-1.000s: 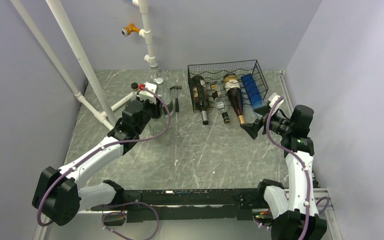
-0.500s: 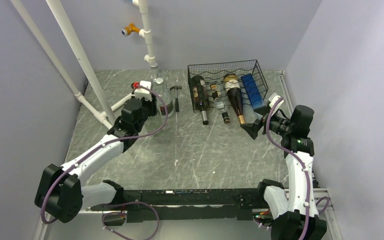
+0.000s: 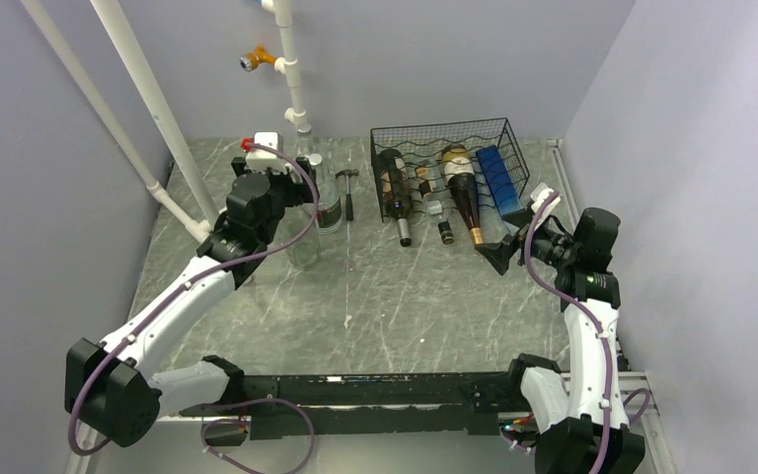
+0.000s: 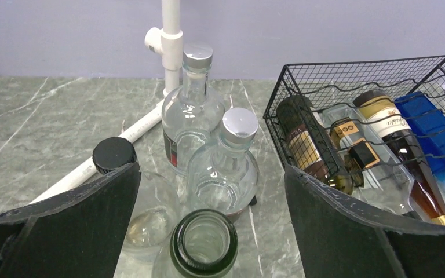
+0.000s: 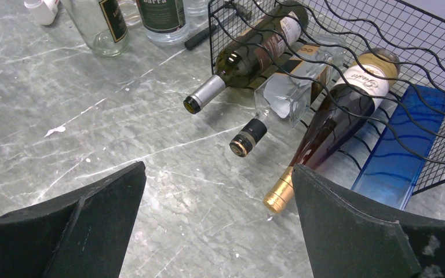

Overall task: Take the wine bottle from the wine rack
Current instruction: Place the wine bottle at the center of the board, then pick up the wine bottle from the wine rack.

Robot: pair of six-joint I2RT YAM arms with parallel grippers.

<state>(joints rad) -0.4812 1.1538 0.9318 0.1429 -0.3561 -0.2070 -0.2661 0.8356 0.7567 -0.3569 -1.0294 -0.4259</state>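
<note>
left arm (image 3: pixel 173 311): white shell links, black joint housings, fat black shoulder drum (image 3: pixel 109 387). left purple cable (image 3: pixel 301 237) runs outside the shell in loose loops. white wrist block (image 3: pixel 266 142) with a small red tip.
right arm (image 3: pixel 587 341): same build, white links and black joints, right purple cable (image 3: pixel 541 272), white wrist tab (image 3: pixel 543 197).
both bases sit on a black rail (image 3: pixel 375 390), with one more purple loop (image 3: pixel 276 407) beneath it.
left fingers (image 4: pixel 75 214): matte black, broad flat wedges.
right fingers (image 5: pixel 365 231): same, with light speckled scuffs along the edges.
</note>
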